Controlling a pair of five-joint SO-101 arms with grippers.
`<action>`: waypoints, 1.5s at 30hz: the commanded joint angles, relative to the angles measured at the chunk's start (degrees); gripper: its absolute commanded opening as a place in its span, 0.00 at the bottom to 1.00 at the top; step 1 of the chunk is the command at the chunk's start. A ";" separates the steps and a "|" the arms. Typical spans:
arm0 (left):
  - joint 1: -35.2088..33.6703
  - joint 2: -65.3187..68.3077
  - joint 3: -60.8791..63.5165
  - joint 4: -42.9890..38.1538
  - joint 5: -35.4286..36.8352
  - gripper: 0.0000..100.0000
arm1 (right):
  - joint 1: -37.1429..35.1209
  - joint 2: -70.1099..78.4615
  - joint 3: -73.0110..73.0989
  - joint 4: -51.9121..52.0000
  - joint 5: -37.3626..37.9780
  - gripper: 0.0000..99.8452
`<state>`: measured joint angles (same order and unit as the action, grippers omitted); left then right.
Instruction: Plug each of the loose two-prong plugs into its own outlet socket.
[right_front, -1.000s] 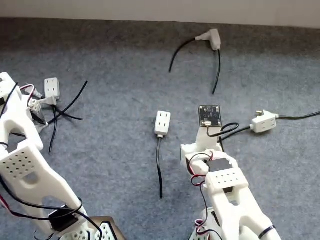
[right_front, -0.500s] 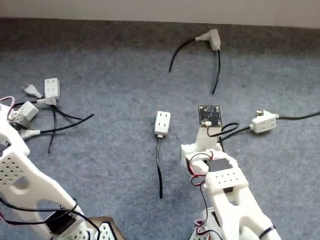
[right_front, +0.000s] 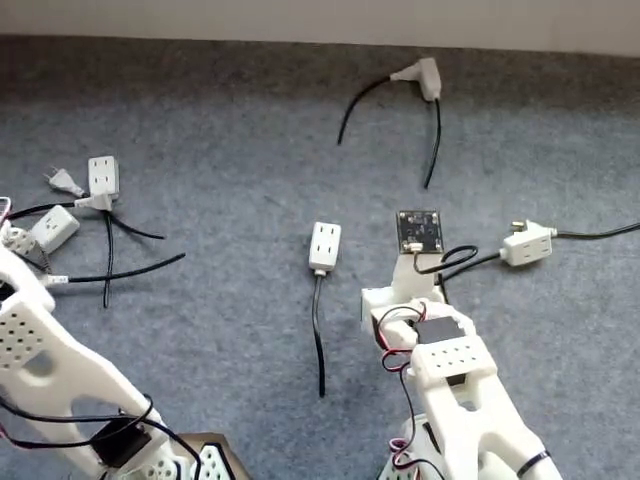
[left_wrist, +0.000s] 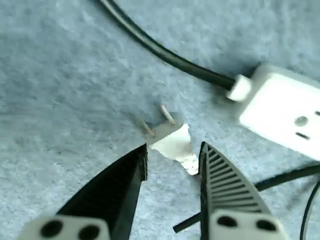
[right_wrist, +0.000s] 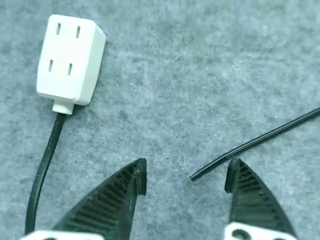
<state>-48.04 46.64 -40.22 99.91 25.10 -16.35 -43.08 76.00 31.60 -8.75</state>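
My left gripper (left_wrist: 172, 152) is part open over a small white two-prong plug (left_wrist: 169, 140), which sits at its fingertips with the prongs pointing away. A white outlet socket (left_wrist: 282, 120) on a black cable lies just beyond it. From above, that plug (right_front: 52, 281) is at the left edge beside the left arm (right_front: 40, 330), near two sockets (right_front: 103, 176) (right_front: 55, 227) and another loose plug (right_front: 63, 181). My right gripper (right_wrist: 186, 175) is open over the carpet, a black cable end (right_wrist: 240, 147) between its fingers. A white socket (right_wrist: 70, 57) lies ahead of it, mid-table (right_front: 325, 245).
A white angled plug (right_front: 420, 75) with a black cord lies at the far middle. A white plug-and-socket pair (right_front: 527, 243) sits at the right with its cable running off the edge. Black cables (right_front: 120, 270) trail across the left of the grey carpet.
The left arm has drawn back toward the near left edge, dragging a plug and its black cable along and uncovering the left sockets. The right arm has stayed still.
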 joint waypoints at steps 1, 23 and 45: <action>3.03 -0.57 -2.15 1.32 -2.73 0.17 | 0.48 -0.84 -0.31 -1.10 0.79 0.26; 5.23 -0.40 -1.80 -1.67 -34.81 0.17 | 0.48 -0.84 -0.40 -1.10 0.79 0.26; 4.00 -3.91 3.56 0.79 21.80 0.17 | 0.48 -0.84 -0.40 -1.10 0.79 0.26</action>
<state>-45.93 45.05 -36.97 99.65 43.12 -16.35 -43.08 76.00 31.60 -8.75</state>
